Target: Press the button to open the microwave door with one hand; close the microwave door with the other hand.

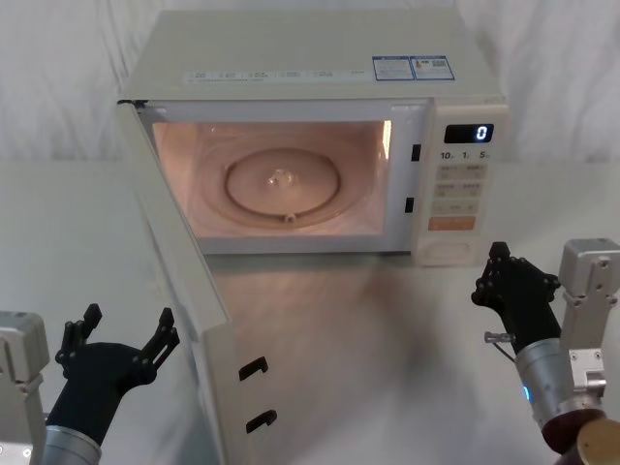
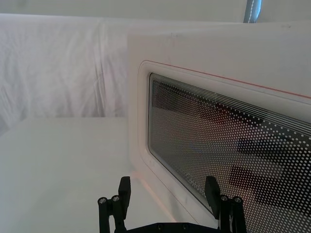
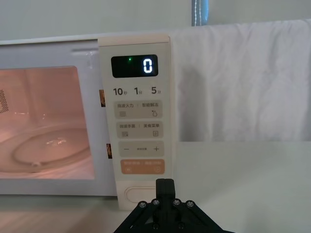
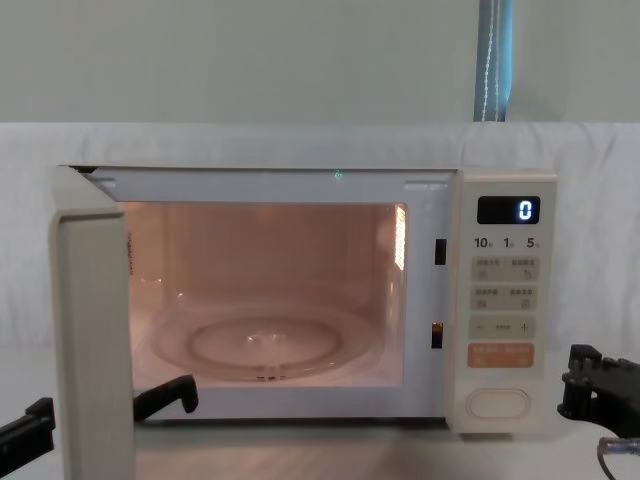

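The cream microwave point(image 1: 291, 68) stands at the back of the table with its cavity lit. The microwave door point(image 1: 189, 291) is swung wide open toward me on the left. Its windowed outer face point(image 2: 233, 145) fills much of the left wrist view. My left gripper point(image 1: 129, 316) is open, low on the left, just outside that outer face and apart from it. The button point(image 1: 448, 251) is the wide cream key at the bottom of the control panel point(image 3: 138, 111). My right gripper point(image 1: 499, 254) is shut and empty, a short way in front of the button point(image 3: 141, 194) without touching it.
A glass turntable point(image 1: 286, 181) lies inside the cavity. The display point(image 4: 508, 210) shows 0. An orange key point(image 3: 143, 167) sits just above the button. White cloth hangs behind the table. Two black latch hooks point(image 1: 254, 368) stick out of the door's free edge.
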